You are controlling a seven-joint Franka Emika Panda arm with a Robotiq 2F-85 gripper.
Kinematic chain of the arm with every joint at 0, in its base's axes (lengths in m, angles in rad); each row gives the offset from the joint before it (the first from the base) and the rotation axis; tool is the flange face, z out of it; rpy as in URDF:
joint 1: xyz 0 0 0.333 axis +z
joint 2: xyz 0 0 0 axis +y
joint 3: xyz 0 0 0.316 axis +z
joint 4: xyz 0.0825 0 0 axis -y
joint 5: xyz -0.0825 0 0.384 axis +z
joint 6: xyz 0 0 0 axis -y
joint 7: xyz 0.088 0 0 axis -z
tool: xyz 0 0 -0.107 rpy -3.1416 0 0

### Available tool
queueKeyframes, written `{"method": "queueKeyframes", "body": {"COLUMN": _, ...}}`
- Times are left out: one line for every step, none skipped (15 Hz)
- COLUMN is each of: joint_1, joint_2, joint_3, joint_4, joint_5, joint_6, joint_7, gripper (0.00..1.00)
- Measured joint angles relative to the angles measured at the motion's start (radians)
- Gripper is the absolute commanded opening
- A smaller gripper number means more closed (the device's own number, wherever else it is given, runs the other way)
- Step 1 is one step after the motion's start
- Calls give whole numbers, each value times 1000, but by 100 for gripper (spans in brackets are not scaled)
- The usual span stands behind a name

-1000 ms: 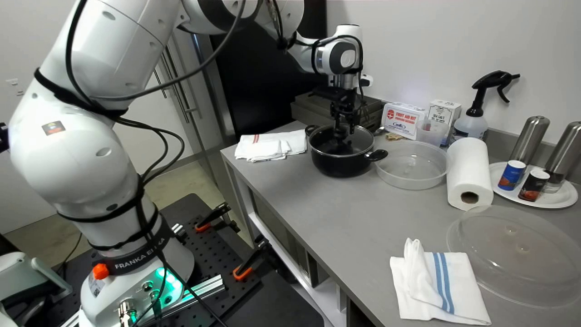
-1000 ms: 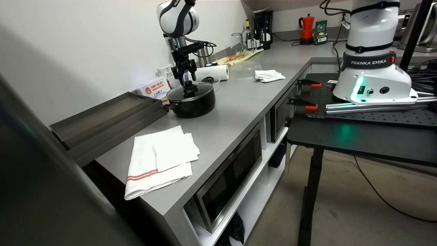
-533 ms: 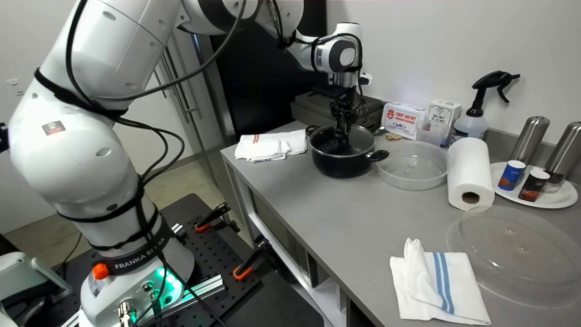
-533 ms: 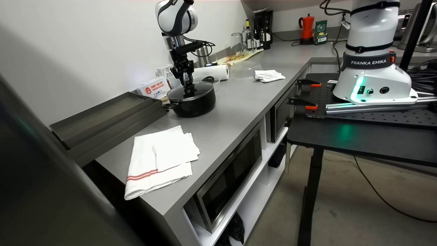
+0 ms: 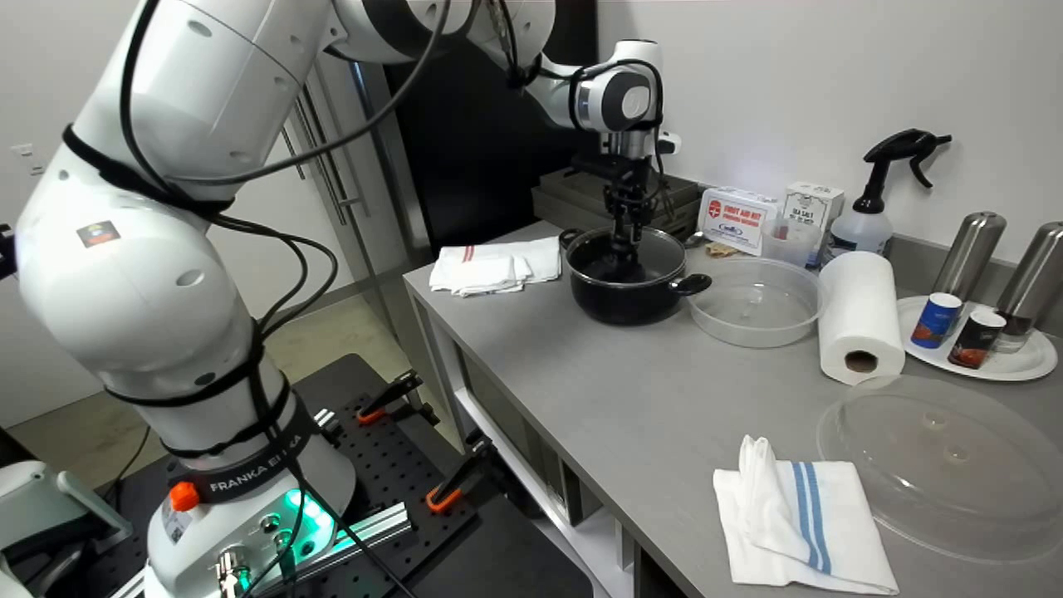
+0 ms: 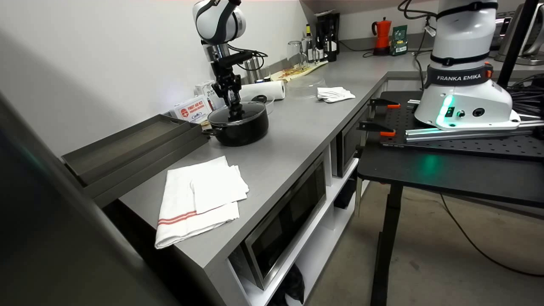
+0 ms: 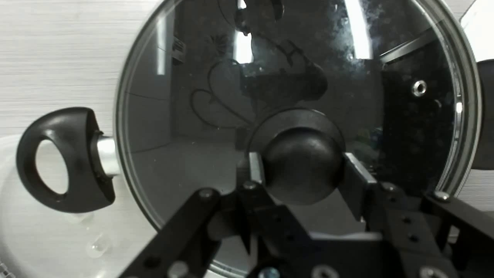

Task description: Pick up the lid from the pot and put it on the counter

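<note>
Grey counter [image 5: 664,390], white wall [image 5: 789,83] behind, lid [image 7: 293,92] on pot [image 5: 619,301], jaws gripping lid's knob [image 7: 301,166]

"FIRST AID KIT" can be read on a white rectangular box [image 5: 735,218]. Just beside that box, "SEA SALT" is printed on a white upright carton [image 5: 814,205]; well apart from it, "FRANKA EMIKA" is lettered on a dark grey collar [image 6: 460,77] of the white robot base [image 6: 476,102].
</note>
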Motion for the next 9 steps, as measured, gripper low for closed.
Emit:
{"method": "queueKeyframes", "body": {"joint_1": 1, "joint_2": -4, "joint_3": 1, "joint_4": -1, "joint_5": 0, "joint_6": -2, "joint_7": 0, "gripper": 25}}
{"method": "queueKeyframes", "body": {"joint_1": 3, "joint_2": -10, "joint_3": 1, "joint_4": -2, "joint_5": 0, "joint_6": -7, "joint_7": 0, "gripper": 25}}
{"method": "queueKeyframes", "body": {"joint_1": 5, "joint_2": -18, "joint_3": 3, "joint_4": -3, "joint_5": 0, "joint_6": -12, "joint_7": 0, "gripper": 25}}
{"method": "queueKeyframes", "body": {"joint_1": 7, "joint_2": -28, "joint_3": 4, "joint_4": -5, "joint_5": 0, "joint_6": -17, "joint_7": 0, "gripper": 25}}
{"method": "queueKeyframes", "body": {"joint_1": 10, "joint_2": -42, "joint_3": 5, "joint_4": -11, "joint_5": 0, "joint_6": -23, "joint_7": 0, "gripper": 25}}
{"method": "queueKeyframes", "body": {"joint_1": 13, "joint_2": -56, "joint_3": 6, "joint_4": -16, "joint_5": -1, "joint_6": -28, "joint_7": 0, "gripper": 25}}
{"method": "queueKeyframes", "body": {"joint_1": 15, "joint_2": -74, "joint_3": 7, "joint_4": -24, "joint_5": -1, "joint_6": -34, "joint_7": 0, "gripper": 25}}
{"method": "queueKeyframes", "body": {"joint_1": 17, "joint_2": -91, "joint_3": 8, "joint_4": -34, "joint_5": -1, "joint_6": -40, "joint_7": 0, "gripper": 25}}
{"method": "queueKeyframes", "body": {"joint_1": 19, "joint_2": -108, "joint_3": 8, "joint_4": -44, "joint_5": -1, "joint_6": -46, "joint_7": 0, "gripper": 25}}
